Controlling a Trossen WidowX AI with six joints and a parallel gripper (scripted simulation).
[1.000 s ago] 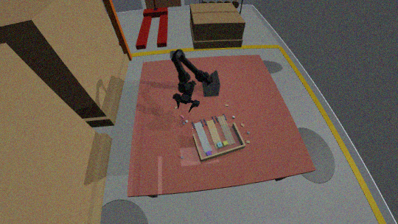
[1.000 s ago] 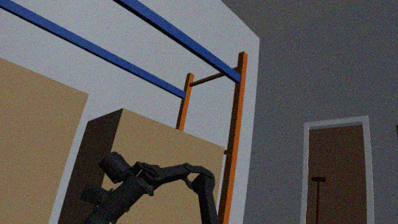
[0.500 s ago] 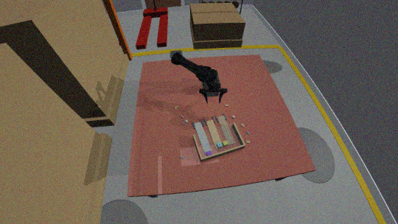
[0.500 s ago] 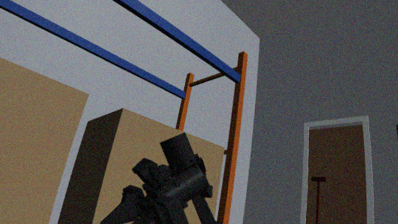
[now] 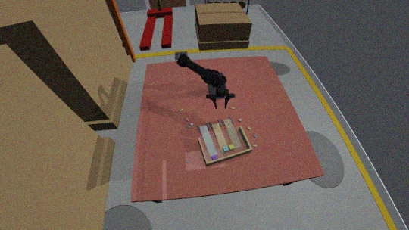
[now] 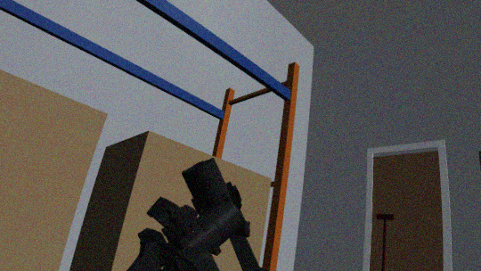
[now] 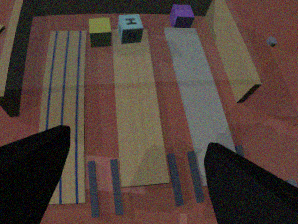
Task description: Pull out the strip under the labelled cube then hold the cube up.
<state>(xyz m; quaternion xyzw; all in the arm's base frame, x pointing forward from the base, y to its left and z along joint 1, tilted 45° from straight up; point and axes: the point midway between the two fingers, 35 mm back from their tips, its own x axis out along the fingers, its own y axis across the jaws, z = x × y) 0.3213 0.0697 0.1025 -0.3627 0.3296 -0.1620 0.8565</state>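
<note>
The labelled cube is light blue with a dark H [image 5: 226,148] [image 7: 130,29]. It rests on the far end of the plain tan middle strip [image 5: 218,135] [image 7: 138,100]. A yellow cube [image 5: 232,147] [image 7: 100,33] sits between that strip and the blue-lined strip [image 5: 232,133] [image 7: 73,100]. A purple cube [image 5: 214,156] [image 7: 182,16] is at the far end of the pale grey strip [image 5: 207,140] [image 7: 199,90]. My gripper [image 5: 221,107] [image 7: 139,144] is open, with nothing between its fingers. It hangs above and short of the strips' near ends.
A wooden-walled tray [image 5: 229,157] [image 7: 234,55] surrounds the cubes on three sides; its near side is open. Short grey rails [image 7: 93,189] [image 7: 175,180] stand beside the strips' near ends. Small scraps [image 5: 240,119] [image 7: 271,41] lie around on the red mat [image 5: 265,91].
</note>
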